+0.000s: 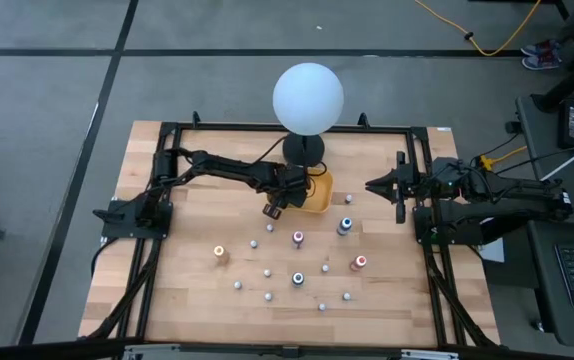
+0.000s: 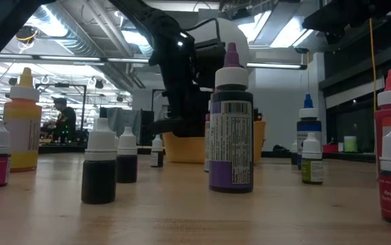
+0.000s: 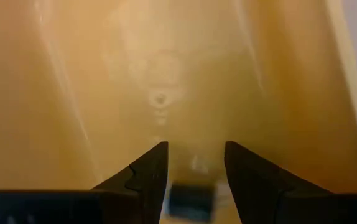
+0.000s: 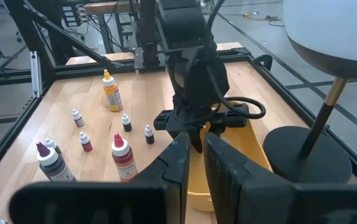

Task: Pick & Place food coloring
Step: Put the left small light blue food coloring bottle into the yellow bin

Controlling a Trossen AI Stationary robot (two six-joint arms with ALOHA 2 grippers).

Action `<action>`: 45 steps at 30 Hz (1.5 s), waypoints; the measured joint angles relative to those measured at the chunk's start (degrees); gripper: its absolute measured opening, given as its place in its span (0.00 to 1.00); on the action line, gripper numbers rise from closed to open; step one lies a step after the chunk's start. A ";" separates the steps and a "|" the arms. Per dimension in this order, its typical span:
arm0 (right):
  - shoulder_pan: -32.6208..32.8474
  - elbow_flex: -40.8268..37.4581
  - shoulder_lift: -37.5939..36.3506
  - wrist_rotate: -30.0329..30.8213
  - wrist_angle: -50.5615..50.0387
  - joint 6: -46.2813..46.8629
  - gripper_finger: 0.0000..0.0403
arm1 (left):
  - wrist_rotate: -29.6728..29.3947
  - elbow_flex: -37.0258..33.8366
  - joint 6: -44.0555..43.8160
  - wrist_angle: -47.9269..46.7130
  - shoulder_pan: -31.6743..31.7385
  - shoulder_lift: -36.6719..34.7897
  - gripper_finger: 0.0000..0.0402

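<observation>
Several food coloring bottles stand on the wooden table, among them an orange-topped one (image 1: pixel 220 252), a pink one (image 1: pixel 298 238), a blue one (image 1: pixel 345 225) and a red one (image 1: pixel 359 263). Small white-capped ones stand between them. My left gripper (image 3: pixel 194 144) points steeply down into the yellow tray (image 1: pixel 319 197), part open around a small dark-bodied bottle (image 3: pixel 191 200). My right gripper (image 1: pixel 369 185) hovers shut near the table's right edge, holding nothing. My left gripper has the small bottle's dark body (image 3: pixel 180 198) between its two fingers, far back from the tips. A whitish bit (image 3: pixel 197 164), probably the cap, shows ahead of it. The fingers slant down from the table's left, over the tray's inside. Blur hides any contact.
A big white globe (image 1: pixel 308 97) on a black base (image 1: pixel 303 150) stands just behind the tray. A black frame (image 1: pixel 287 126) runs round the table. In the low view a tall purple bottle (image 2: pixel 231 129) stands close, with the tray (image 2: pixel 182 148) behind it.
</observation>
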 joint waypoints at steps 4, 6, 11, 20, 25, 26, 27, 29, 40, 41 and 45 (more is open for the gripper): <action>0.00 0.00 0.00 0.00 -0.16 -0.11 0.13 | -0.17 0.36 -0.04 -0.22 -0.01 -0.10 0.39; 0.00 0.00 0.00 0.00 -0.16 -0.22 0.13 | -0.28 1.09 -0.10 -1.14 -0.01 -0.03 0.39; 0.00 0.00 0.00 0.00 -1.28 -0.24 0.13 | -2.66 2.43 -0.25 -0.76 -0.01 0.05 0.39; 0.00 0.00 0.00 0.00 -1.73 -0.15 0.13 | -3.20 2.67 -1.44 -2.49 -0.03 0.03 0.39; 0.00 0.00 0.00 0.00 -2.13 -0.20 0.13 | -3.45 5.20 -9.06 -9.24 0.26 -0.04 0.39; 0.00 0.00 0.00 0.00 -2.15 -0.24 0.13 | -3.45 5.70 -11.11 -10.61 0.40 -0.06 0.39; 0.00 0.00 0.00 0.00 -2.21 -0.24 0.13 | -3.43 6.26 -13.46 -12.11 0.56 -0.06 0.39; 0.00 0.00 0.00 0.00 -2.42 -0.44 0.13 | -3.05 7.33 -18.73 -14.86 0.82 -0.08 0.39; 0.00 0.00 0.00 0.01 -2.48 -4.63 0.13 | -2.64 12.59 -35.36 -26.80 -0.07 -0.12 0.39; 0.00 0.00 0.00 0.00 -2.47 -5.00 0.13 | -2.38 13.31 -37.01 -27.18 -0.01 -0.12 0.39; 0.00 0.00 0.00 0.00 -2.48 -6.29 0.13 | 0.29 15.40 -46.09 -27.98 0.06 -0.14 0.39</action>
